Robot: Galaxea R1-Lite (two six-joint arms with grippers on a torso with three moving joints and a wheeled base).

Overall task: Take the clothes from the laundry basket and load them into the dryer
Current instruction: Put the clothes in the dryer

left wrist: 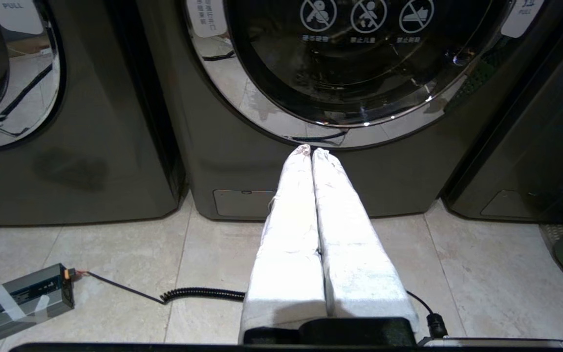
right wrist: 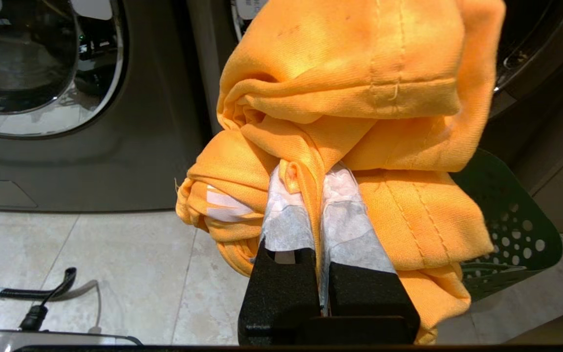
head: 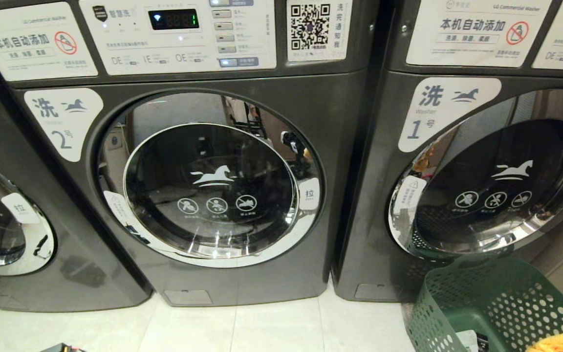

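Progress: early going, by the look of it. One orange garment (right wrist: 340, 112) was out of the laundry basket (head: 491, 303) and bunched up, pinched between the white-wrapped fingers (right wrist: 286, 220) of the right gripper (right wrist: 318, 193) at the centre of the right wrist frame.
Machine no. 2 (head: 203, 161): filled the middle of the head frame, and its round door (head: 210, 178) was shut, so nothing had gone in yet. That door looked like the first hurdle.
Left gripper (left wrist: 311, 152): empty at the centre of its own frame, padded fingers (left wrist: 289, 230) pressed together, pointing at the lower rim of the closed door.
Still to do: open a door, load the orange piece, then go back for whatever was left.
Basket: green and perforated, sat at the lower right of the head frame before machine no. 1 (head: 462, 161).
Cut off: the basket ran off the lower right edge; only a sliver of orange showed at that corner.
Hidden: the basket's contents could not be made out, so the count of remaining clothes was anyone's guess.
Hard to tell: both drums sat dark behind reflective glass.
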